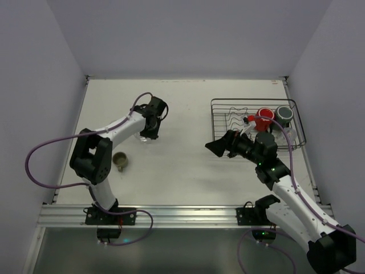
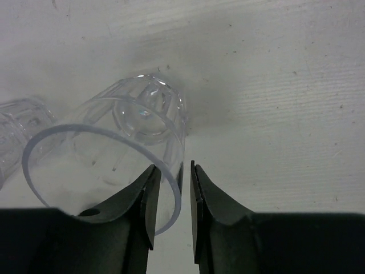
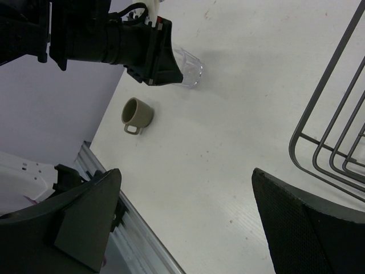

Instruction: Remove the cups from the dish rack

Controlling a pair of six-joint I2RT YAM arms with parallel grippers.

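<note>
My left gripper (image 1: 149,130) hangs low over the table's left half. In the left wrist view its fingers (image 2: 172,165) straddle the near rim of a clear tumbler (image 2: 142,123), a small gap showing beside the wall. A second clear tumbler (image 2: 12,130) stands just left of it. The olive-tan mug (image 1: 120,161) sits upright on the table nearer the arm bases. The black wire dish rack (image 1: 223,104) at the right holds a red cup (image 1: 264,120) and a dark grey cup (image 1: 283,116). My right gripper (image 1: 219,147) is open and empty, left of the rack.
In the right wrist view the rack's corner wires (image 3: 325,137) are at the right, with the mug (image 3: 137,113) and a clear tumbler (image 3: 191,69) under the left arm. The metal rail (image 1: 171,216) runs along the near edge. Walls enclose the table.
</note>
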